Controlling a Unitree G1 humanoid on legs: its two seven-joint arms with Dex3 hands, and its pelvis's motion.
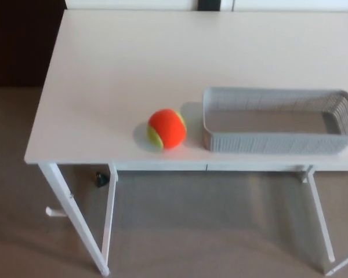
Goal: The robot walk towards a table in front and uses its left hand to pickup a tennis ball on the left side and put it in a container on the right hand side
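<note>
An orange tennis ball with a yellow-green patch rests on the white table near its front edge. Just to the ball's right stands a grey mesh container, rectangular, with nothing in it; a narrow gap separates the two. Neither of my hands nor any part of my arms shows in the head view.
The table's white legs stand on a grey-brown carpet below the front edge. A small dark object lies on the floor under the table's left part. A dark area borders the table at the upper left.
</note>
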